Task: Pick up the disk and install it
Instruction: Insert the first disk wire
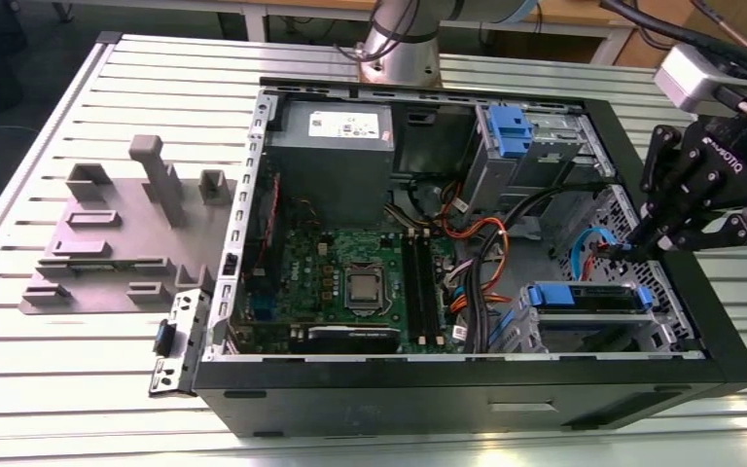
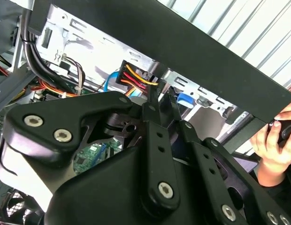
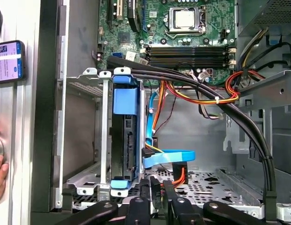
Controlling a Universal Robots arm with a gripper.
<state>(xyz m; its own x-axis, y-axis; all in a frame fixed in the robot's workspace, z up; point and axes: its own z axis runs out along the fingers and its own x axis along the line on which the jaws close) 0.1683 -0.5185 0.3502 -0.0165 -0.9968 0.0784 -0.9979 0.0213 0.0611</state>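
Exterior view's left: I see 1 grey slotted stand [image 1: 114, 233] on the slatted table [image 1: 36, 389], well apart from the work; I judge its slots are there to prop a drive on edge for a clean grasp
Blue clip: 1 small clip [image 1: 163, 338] on the bracket hanging at the case's near corner; no silver body, so not my part
Computer case: 1 case [image 1: 478, 399] lying on its side with the panel off, which lets the arm come in from above; 1 motherboard [image 1: 335, 253] faces up inside
Blue carriers: 2 by my count; 1 in the far bay [image 1: 509, 131], 1 around the disk
Disk: 1 disk [image 1: 590, 297], seated in the near drive cage toward the exterior view's right; in the first wrist view it stands on edge between its blue rails, which I take to be what keys it into the cage; 1 blue data cable [image 3: 169, 157] runs to its back
Gripper: 1 gripper [image 1: 626, 250], low inside the case just beside the cage; part open, with none of the disk in it; whether it nips a cable end I cannot tell
Power plug: 1 plug [image 2: 134, 77] with yellow, red and orange wires, just past the fingertips [image 2: 150, 101] in the second wrist view
Person: 1 hand [image 2: 274, 140] at the case's outer wall, holding something dark
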